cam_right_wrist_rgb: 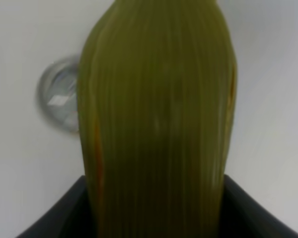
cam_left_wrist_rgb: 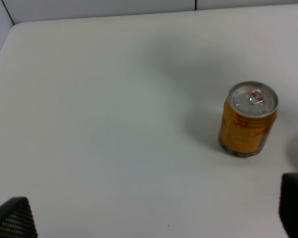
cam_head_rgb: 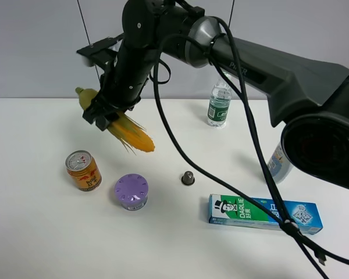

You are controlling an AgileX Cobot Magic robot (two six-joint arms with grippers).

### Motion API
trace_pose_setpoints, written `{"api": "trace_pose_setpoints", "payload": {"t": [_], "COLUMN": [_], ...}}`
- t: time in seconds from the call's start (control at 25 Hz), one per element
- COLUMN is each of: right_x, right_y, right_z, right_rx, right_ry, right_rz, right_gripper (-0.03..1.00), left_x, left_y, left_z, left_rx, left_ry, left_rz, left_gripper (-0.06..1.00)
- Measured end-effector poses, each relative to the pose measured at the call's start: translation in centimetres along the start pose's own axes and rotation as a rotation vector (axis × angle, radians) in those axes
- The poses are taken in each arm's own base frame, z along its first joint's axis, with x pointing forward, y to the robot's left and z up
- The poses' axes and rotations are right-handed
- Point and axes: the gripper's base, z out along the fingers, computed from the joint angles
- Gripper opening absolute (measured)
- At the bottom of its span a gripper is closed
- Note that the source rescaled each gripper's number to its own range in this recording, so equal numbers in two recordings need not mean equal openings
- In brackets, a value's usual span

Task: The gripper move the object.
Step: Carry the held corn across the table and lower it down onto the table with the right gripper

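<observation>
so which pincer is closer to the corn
Right. The right pincer is clamped on the corn, held above the table. The left pincer is open, facing the can, with only a sliver of the corn in its view.

Place: a robot test bench in a lab-like room.
Surface: a bare white tabletop (cam_head_rgb: 41,232) met plain grey wall panels (cam_head_rgb: 35,46) along its far edge.
Machine: a dark grey robot arm (cam_head_rgb: 267,64) trailing black cables (cam_head_rgb: 287,224) hung over it from the right edge, its tool (cam_head_rgb: 104,115) clamped on an ear of corn (cam_head_rgb: 134,136).
Props: unrelated items stood well apart: a drink can (cam_head_rgb: 83,171) near the left edge, a water bottle (cam_head_rgb: 219,104) near the far edge, and a toothpaste box (cam_head_rgb: 244,210) near the front edge.
</observation>
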Motion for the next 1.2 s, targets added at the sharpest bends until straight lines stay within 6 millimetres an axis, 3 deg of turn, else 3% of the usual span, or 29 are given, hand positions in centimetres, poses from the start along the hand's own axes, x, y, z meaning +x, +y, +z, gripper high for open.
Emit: {"api": "trace_pose_setpoints", "payload": {"t": [0.16, 0.6, 0.8, 1.08, 1.2], "right_x": [-0.8, -1.6, -1.4, 0.2, 0.6], "right_y": [3.5, 10.7, 12.0, 12.1, 12.0], "right_z": [0.7, 1.6, 2.6, 7.9, 9.0], "right_rx": [-0.041, -0.160, -0.186, -0.228, -0.235], "right_ry": [0.023, 0.045, 0.066, 0.171, 0.191], "right_rz": [-0.228, -0.547, -0.579, -0.521, -0.515], "right_gripper": [0.00, 0.00, 0.00, 0.00, 0.00], "left_x": [0.0, 0.0, 0.0, 0.0, 0.0], "left_y": [0.0, 0.0, 0.0, 0.0, 0.0], "left_z": [0.0, 0.0, 0.0, 0.0, 0.0], "left_rx": [0.000, 0.000, 0.000, 0.000, 0.000], "left_ry": [0.000, 0.000, 0.000, 0.000, 0.000], "left_rz": [0.000, 0.000, 0.000, 0.000, 0.000], "left_gripper": [1.00, 1.00, 1.00, 1.00, 1.00]}}
